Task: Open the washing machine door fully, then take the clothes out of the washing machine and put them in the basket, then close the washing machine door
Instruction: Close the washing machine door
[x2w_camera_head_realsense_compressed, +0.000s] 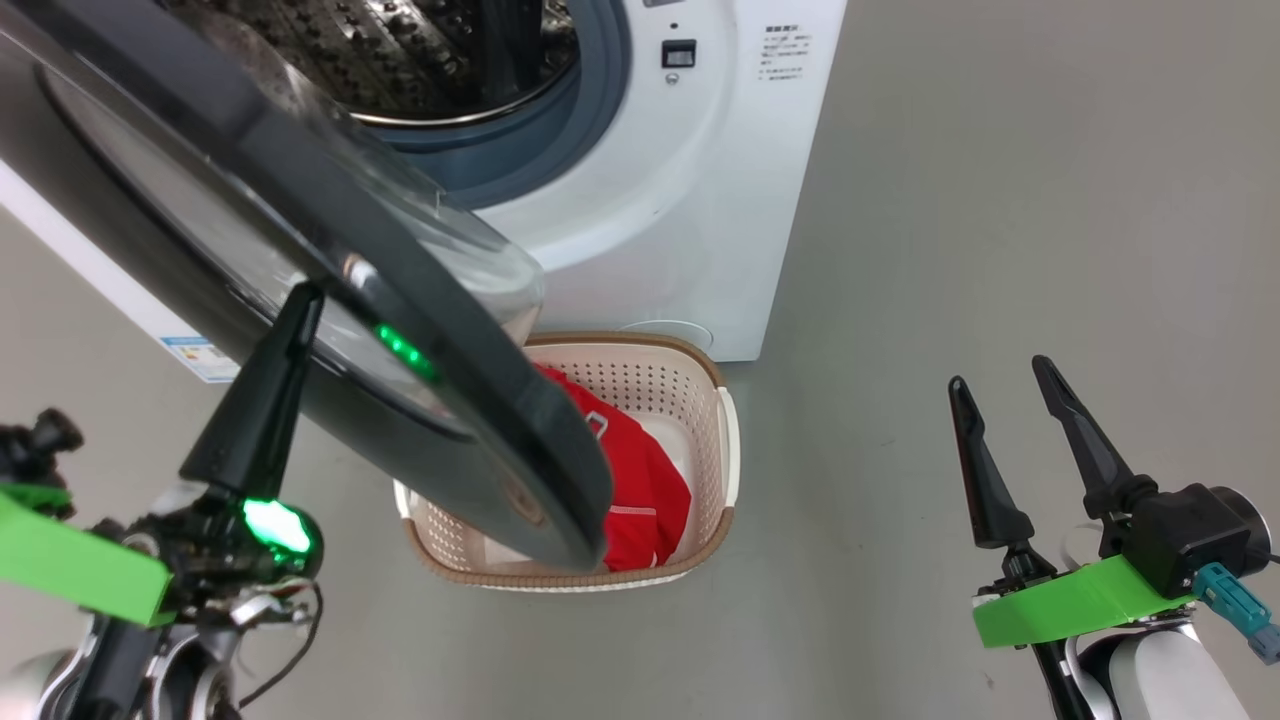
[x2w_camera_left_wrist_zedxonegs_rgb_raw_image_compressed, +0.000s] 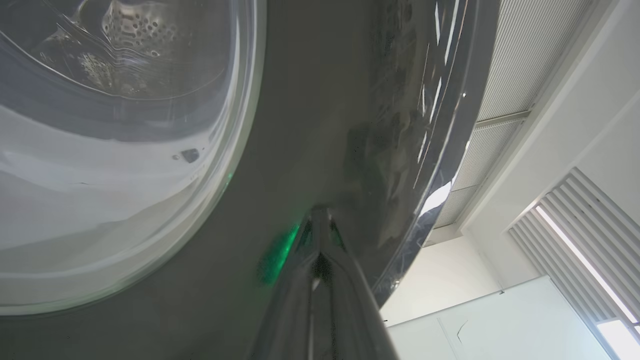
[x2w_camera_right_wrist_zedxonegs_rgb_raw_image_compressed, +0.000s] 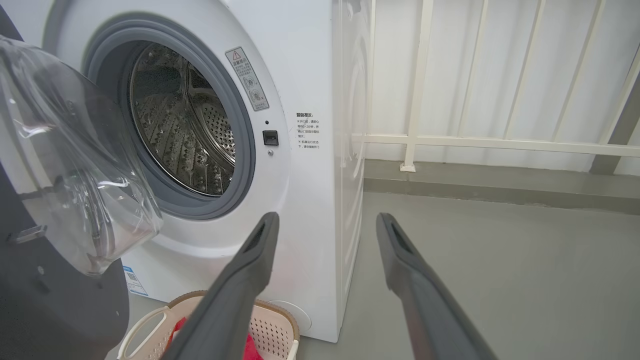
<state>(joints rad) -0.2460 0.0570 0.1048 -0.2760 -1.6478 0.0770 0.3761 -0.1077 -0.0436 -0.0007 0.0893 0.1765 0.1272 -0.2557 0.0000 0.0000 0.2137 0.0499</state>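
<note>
the last step looks to be in hand: the red clothes (x2w_camera_head_realsense_compressed: 645, 480) lie in the basket (x2w_camera_head_realsense_compressed: 700, 385), which stands on the floor (x2w_camera_head_realsense_compressed: 1000, 200) right against the foot of the washing machine (x2w_camera_head_realsense_compressed: 690, 200). the part of the steel drum (x2w_camera_right_wrist_zedxonegs_rgb_raw_image_compressed: 185, 140) that shows holds no fabric, so what is left is shutting the washing machine door (x2w_camera_head_realsense_compressed: 430, 320). the door stands partway out from the front, its glass bowl (x2w_camera_right_wrist_zedxonegs_rgb_raw_image_compressed: 75, 175) turned toward the opening. in the head view its black rim (x2w_camera_head_realsense_compressed: 540, 470) hangs over the left side of the basket. the left gripper (x2w_camera_head_realsense_compressed: 303, 300) has its fingers pressed together into one point, the tip against the door's outer face on the rim just outside the window; it grasps nothing. the right gripper (x2w_camera_head_realsense_compressed: 1000, 375) hangs spread and empty over bare floor, well to the right of the basket. the next move seems to call for a steady push along the door's arc toward the grey ring (x2w_camera_right_wrist_zedxonegs_rgb_raw_image_compressed: 240, 150) until it catches at the latch slot (x2w_camera_right_wrist_zedxonegs_rgb_raw_image_compressed: 270, 137). the tip must not slide on the glossy face, and the right arm should keep out of the closing gap.
</note>
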